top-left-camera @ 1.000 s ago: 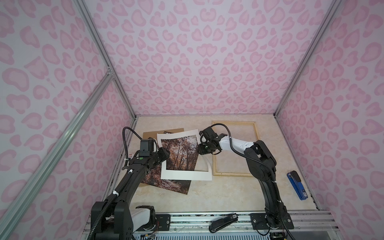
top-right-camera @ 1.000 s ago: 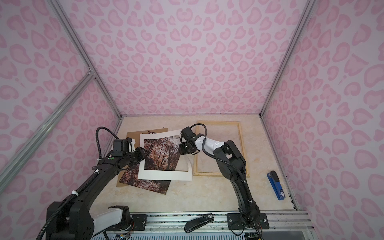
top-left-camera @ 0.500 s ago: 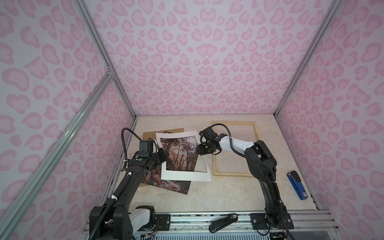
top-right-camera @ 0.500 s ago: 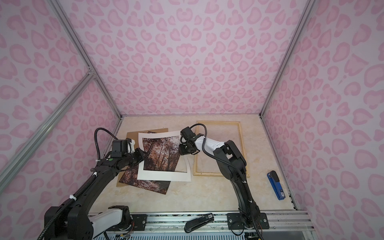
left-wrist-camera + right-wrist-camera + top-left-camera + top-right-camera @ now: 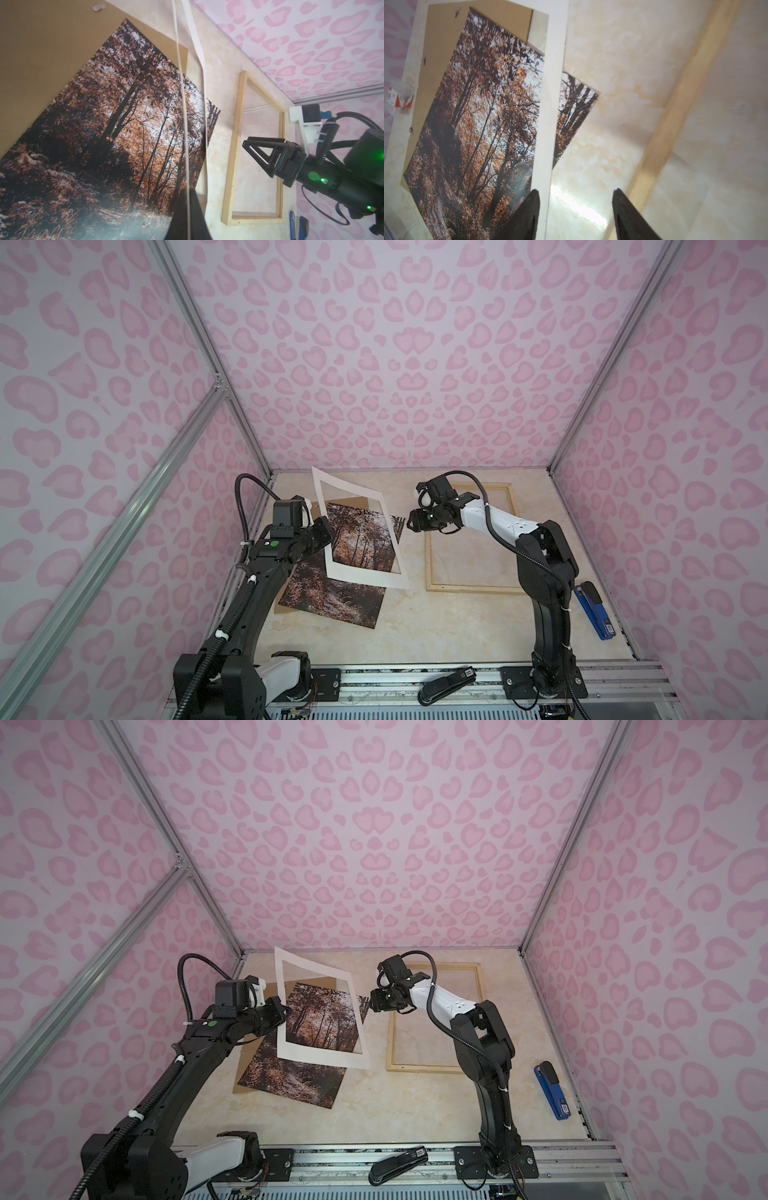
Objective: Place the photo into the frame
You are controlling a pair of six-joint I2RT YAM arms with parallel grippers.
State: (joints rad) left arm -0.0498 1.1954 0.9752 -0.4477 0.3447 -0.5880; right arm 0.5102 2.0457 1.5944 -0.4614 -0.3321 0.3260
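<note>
The photo (image 5: 332,597), an autumn forest print, lies flat on the table at the left in both top views (image 5: 295,1081). It shows in the left wrist view (image 5: 104,135) and the right wrist view (image 5: 488,114) too. The pale wooden frame (image 5: 473,588) lies empty to its right (image 5: 428,1067). My left gripper (image 5: 328,537) is shut on the left edge of a white mat border (image 5: 365,578) and holds it tilted up over the photo. My right gripper (image 5: 576,193) is open beside the mat's right edge (image 5: 550,104), gripping nothing.
A brown backing board (image 5: 353,502) lies under the photo. A blue stapler (image 5: 594,614) rests by the right wall. A black stapler (image 5: 446,684) sits on the front rail. Pink patterned walls enclose the table on three sides.
The left gripper has shut on the mat's left edge and raised it from flat to steeply tilted. The right gripper has opened wider and risen away from the mat's right edge.
</note>
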